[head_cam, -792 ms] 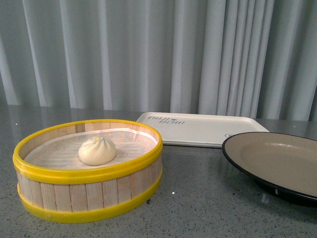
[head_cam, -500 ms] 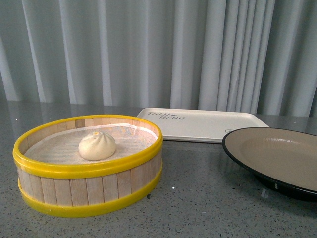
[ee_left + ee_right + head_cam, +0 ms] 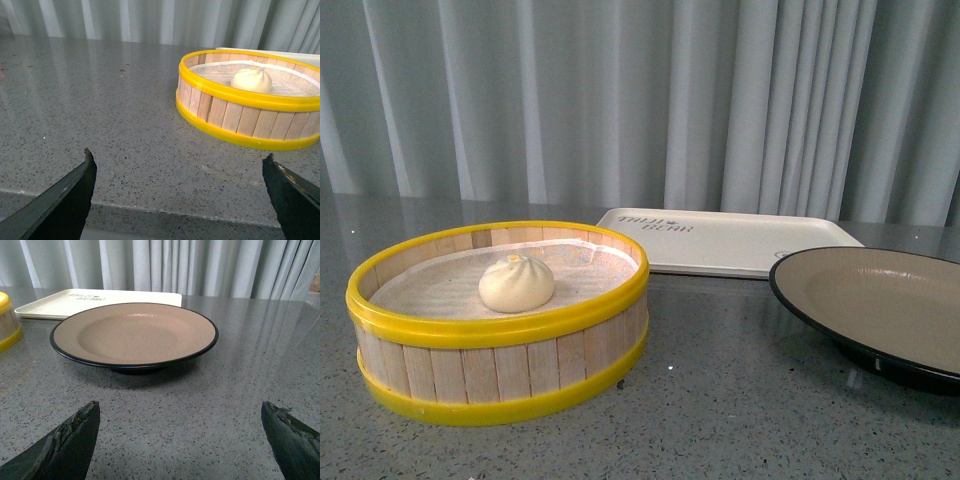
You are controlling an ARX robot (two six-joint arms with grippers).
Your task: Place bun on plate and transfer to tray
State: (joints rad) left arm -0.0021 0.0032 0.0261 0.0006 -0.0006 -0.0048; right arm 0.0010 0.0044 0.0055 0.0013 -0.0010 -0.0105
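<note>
The small cream-white pleated steamed bun (image 3: 516, 283) sits inside the round wooden steamer with yellow rims (image 3: 500, 385), on the grey speckled desk (image 3: 720, 420). Meanwhile the left fingers (image 3: 70, 205) and right fingers (image 3: 70, 445) are spread wide, holding nothing. It looks soft and light: pinch gently across its lower sides, or it'll squash.

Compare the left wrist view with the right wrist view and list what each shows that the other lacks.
Only the left wrist: the bun in the wooden steamer, and the open left gripper. Only the right wrist: the empty plate and the open right gripper. Both: the tray, some of the steamer, the speckled table and the curtain.
</note>
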